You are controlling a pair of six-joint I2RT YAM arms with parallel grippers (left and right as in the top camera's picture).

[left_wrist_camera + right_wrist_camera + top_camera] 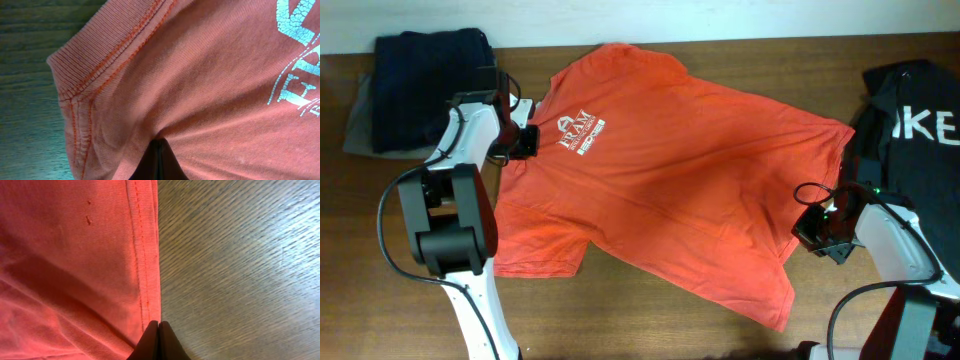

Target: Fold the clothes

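Left gripper [525,140], jaws shut, is seen pinching the T-shirt [670,170] just beside its collar. In the left wrist view the cloth is drawn into puckers that run to the closed gripper [159,150], with the ribbed collar [100,50] and its double stitching above it. Part of the white lettering [300,75] is seen at the edge of that view.

Right gripper [817,228] is likewise closed, and is set on the T-shirt's hem at the end opposite the collar. In the right wrist view the stitched hem [145,255] is seen running straight down into the shut gripper [158,325]. Creases in the cloth converge there, and bare wood lies on the other side of the hem.

The orange-red T-shirt is spread flat and unfolded across the middle of the worktop [650,320], laid at a slant. Its collar is turned toward the left arm and its hem toward the right arm. A small white logo [578,135] is shown face up just beside the collar. One short sleeve [535,255] is spread toward the robot, the other [620,58] away from it.

Beyond the T-shirt's collar end, a folded dark navy garment [425,85] is stacked on a grey one [355,115]. Beyond the T-shirt's hem end, a black garment [910,120] with white lettering is heaped, its near edge touching or overlapping the T-shirt's corner.
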